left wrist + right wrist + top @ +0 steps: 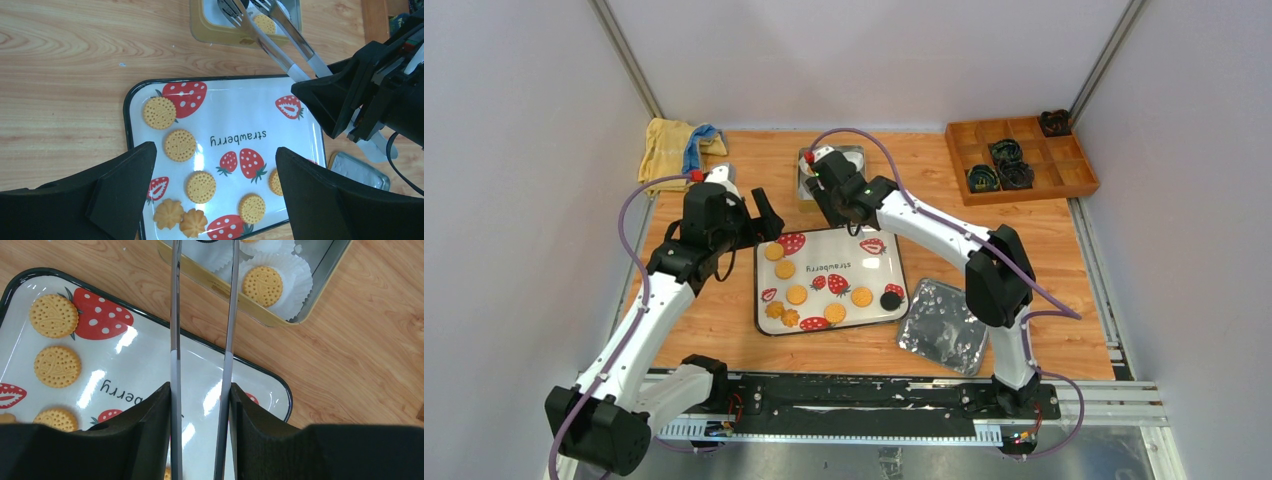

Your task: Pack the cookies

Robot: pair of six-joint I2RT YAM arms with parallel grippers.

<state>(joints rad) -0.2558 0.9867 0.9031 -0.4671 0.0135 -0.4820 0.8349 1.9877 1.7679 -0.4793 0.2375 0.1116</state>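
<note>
Several golden cookies (796,295) and one black cookie (890,299) lie on a white strawberry-print tray (759,290). Two of the golden cookies (180,222) are flower-shaped. My left gripper (215,150) hovers wide open over the tray's left half, holding nothing. My right gripper (200,387) is shut on a pair of metal tongs (175,315). The tongs' forked tips (240,12) stand apart and reach into a gold tin (225,290) behind the tray. In the tin, one golden cookie (262,286) rests in a white paper cup, close beside the tips.
A crinkled silver foil lid (942,325) lies right of the tray. A wooden compartment box (1024,160) with dark items stands at the back right. A yellow and blue cloth (674,150) is bunched at the back left.
</note>
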